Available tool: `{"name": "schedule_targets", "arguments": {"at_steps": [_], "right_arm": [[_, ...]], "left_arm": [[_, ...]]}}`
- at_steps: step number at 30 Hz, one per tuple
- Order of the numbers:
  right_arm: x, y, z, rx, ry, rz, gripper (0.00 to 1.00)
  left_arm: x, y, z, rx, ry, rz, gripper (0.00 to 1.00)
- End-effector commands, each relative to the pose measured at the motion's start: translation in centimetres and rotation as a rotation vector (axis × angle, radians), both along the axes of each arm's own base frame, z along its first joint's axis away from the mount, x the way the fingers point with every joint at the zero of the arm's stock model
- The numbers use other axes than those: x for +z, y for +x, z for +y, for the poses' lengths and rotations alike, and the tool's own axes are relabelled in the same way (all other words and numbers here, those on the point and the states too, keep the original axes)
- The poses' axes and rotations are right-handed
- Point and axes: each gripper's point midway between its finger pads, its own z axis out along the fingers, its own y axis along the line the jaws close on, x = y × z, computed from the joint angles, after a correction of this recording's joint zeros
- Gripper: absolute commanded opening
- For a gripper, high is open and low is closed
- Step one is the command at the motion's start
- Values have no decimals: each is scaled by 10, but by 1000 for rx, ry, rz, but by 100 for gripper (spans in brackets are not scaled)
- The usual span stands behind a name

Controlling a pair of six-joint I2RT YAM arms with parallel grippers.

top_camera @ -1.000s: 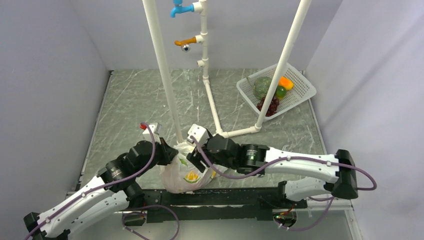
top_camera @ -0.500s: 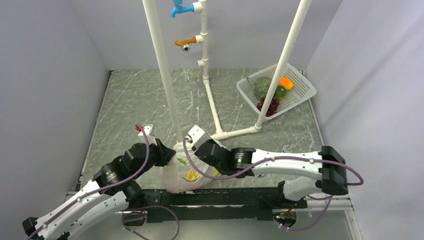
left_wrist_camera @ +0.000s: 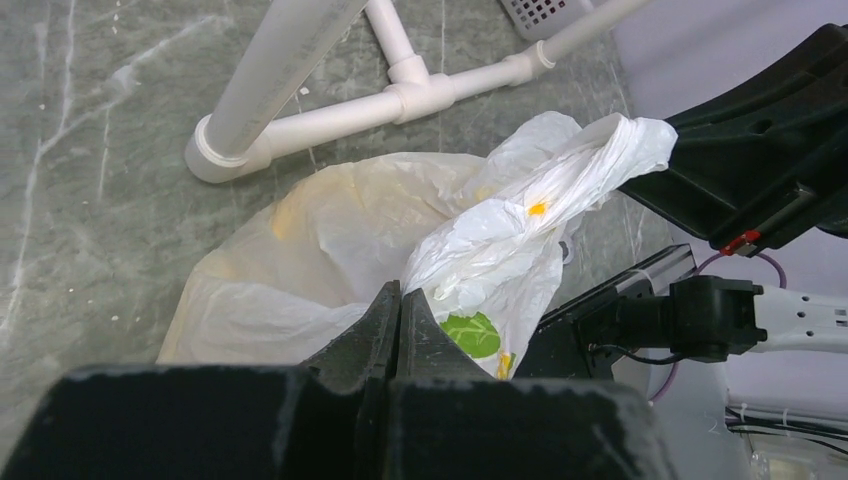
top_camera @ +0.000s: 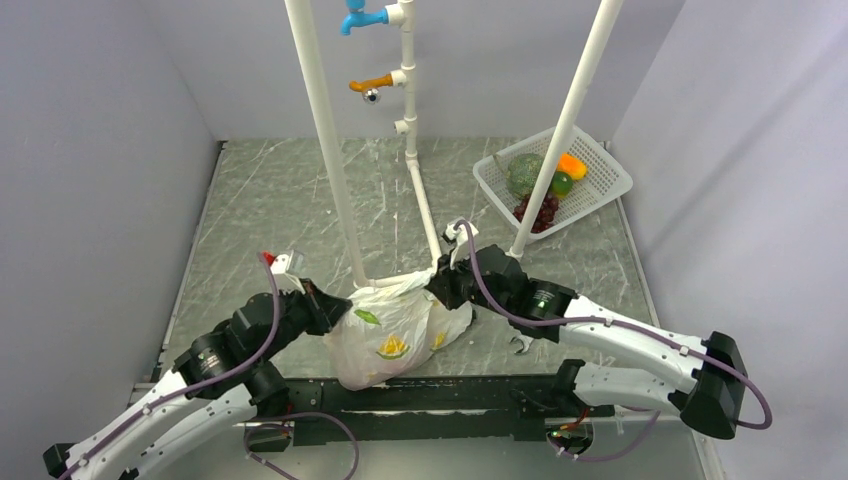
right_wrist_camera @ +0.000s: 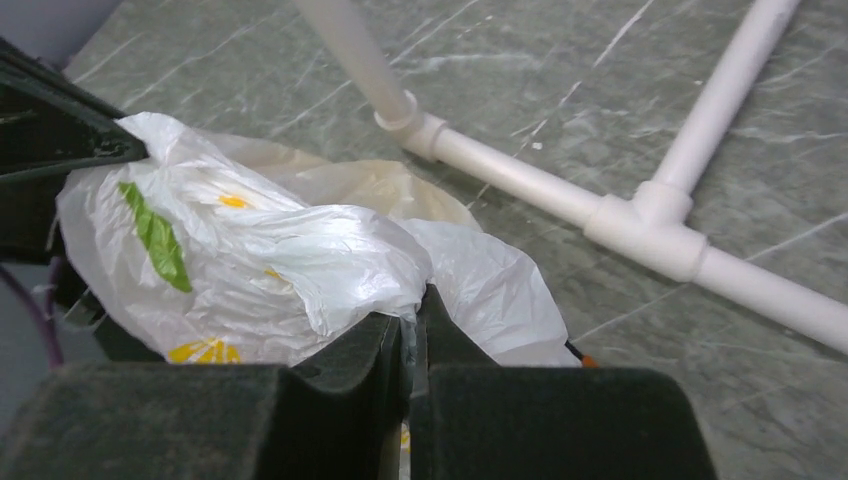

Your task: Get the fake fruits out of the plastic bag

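While both grippers are clamping it: the thin, crinkly, translucent white plastic bag (top_camera: 395, 335), printed with lemon slices and green leaves, is held up over the table just beyond the arm bases, strung between the two.
Left gripper (left_wrist_camera: 400, 300): the black two-finger pincer is pressing its fingers together on the bag's near-left edge.
Right gripper (right_wrist_camera: 412, 312): its black fingers are pinching a bunched fold of film at the bag's far-right top and drawing it taut.
Bag's long axis: running left to right, slanting slightly away toward the right gripper.
Fake fruits: hiding inside the bag, with only a yellowish tint showing through the film.
Nearer arm: neither, since both are touching the bag; one is probably going to have to let go before reaching in.
Surface: the grey-green marbled tabletop (top_camera: 270, 200) is lying flat under the bag.
Room: a white plastic pipe frame (top_camera: 325, 130) is standing just behind the bag, crowding any lift on that side.
Far right: a white perforated plastic basket (top_camera: 608, 185) is sitting well apart, holding a green netted melon (top_camera: 523, 172) and dark purple grapes (top_camera: 540, 212).
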Motion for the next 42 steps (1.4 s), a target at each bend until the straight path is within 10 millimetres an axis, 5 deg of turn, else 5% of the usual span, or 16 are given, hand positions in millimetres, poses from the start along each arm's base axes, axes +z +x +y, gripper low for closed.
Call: {"name": "schedule_targets", "arguments": {"at_steps": [1, 3, 8, 16, 23, 28, 30, 34, 42], "right_arm": [[-5, 4, -14, 3, -26, 9, 0], [0, 0, -7, 59, -19, 0, 10], [14, -9, 14, 200, -29, -21, 66], [31, 3, 35, 90, -295, -242, 87], [10, 5, 50, 63, -413, -244, 77], [24, 3, 46, 42, -334, -258, 70], [35, 1, 41, 36, -289, -269, 62], [44, -2, 26, 14, -213, -285, 30], [44, -4, -13, -57, -37, -220, 13]], "left_arm": [[-13, -1, 35, 101, 114, 11, 0], [-7, -1, 33, 90, 99, -3, 0], [0, -1, 18, 25, 97, -1, 0], [-9, 2, 5, -14, 127, 29, 0], [-8, 1, 7, -10, 130, 31, 0], [-11, 0, 10, 5, 112, 32, 0], [-12, 0, 12, 12, 107, 30, 0], [-12, 0, 15, 24, 114, 29, 0], [-17, -3, 19, 28, 126, 41, 0]]}}
